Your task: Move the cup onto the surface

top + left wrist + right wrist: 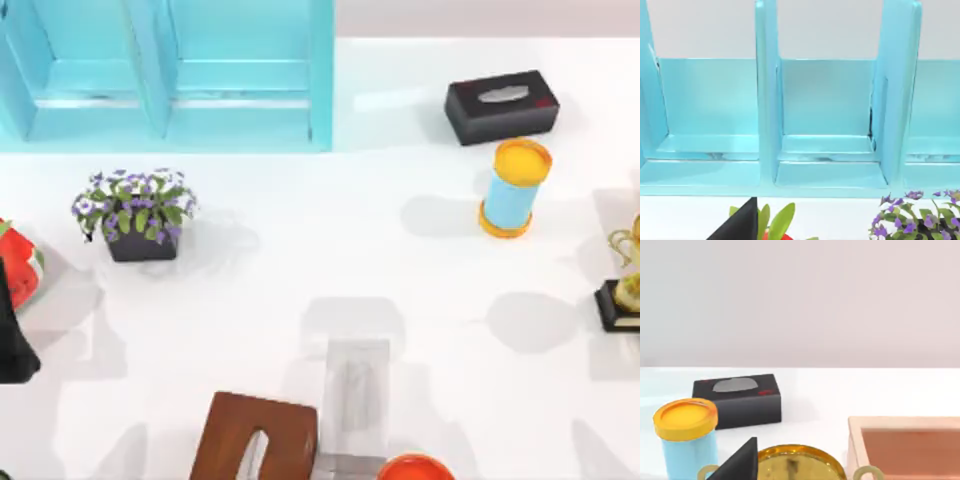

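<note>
The cup is the gold trophy at the right edge of the top view. The surface (300,260) is the broad white tabletop across the top view, and it also lies under the objects in the right wrist view (820,390). A dark part of my left arm (12,340) sits at the table's left edge. A black wedge of my left gripper (739,225) shows low in the left wrist view, facing the turquoise cabinet (825,125). A like wedge of my right gripper (737,462) shows near the gold trophy (795,465).
The turquoise cabinet (170,75) stands at the back left, with a potted purple-flowered plant (135,215) in front of it. A black tissue box (500,105) and a yellow-topped light-blue cylinder (512,190) stand back right. A brown board (255,440) and a grey block (355,400) lie at the front.
</note>
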### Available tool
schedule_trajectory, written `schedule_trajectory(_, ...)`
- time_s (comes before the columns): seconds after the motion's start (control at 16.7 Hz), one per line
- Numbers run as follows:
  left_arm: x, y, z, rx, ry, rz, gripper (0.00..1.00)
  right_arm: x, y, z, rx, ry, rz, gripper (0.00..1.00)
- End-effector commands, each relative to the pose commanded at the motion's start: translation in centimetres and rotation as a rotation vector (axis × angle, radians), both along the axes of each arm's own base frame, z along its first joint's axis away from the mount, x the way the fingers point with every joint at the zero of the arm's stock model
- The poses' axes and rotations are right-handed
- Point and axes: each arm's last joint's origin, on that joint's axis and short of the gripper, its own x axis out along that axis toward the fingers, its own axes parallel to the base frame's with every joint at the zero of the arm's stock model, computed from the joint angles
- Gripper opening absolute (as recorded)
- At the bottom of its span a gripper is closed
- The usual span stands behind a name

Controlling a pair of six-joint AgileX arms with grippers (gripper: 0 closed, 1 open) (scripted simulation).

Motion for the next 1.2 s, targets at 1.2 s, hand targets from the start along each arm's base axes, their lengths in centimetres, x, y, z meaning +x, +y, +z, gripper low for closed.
schedule_trajectory(1.2,0.0,0.0,0.0,0.0,0.0,0.0,1.0,8.8,-13.7,8.7,-0.108,1.418,-0.07,1.0)
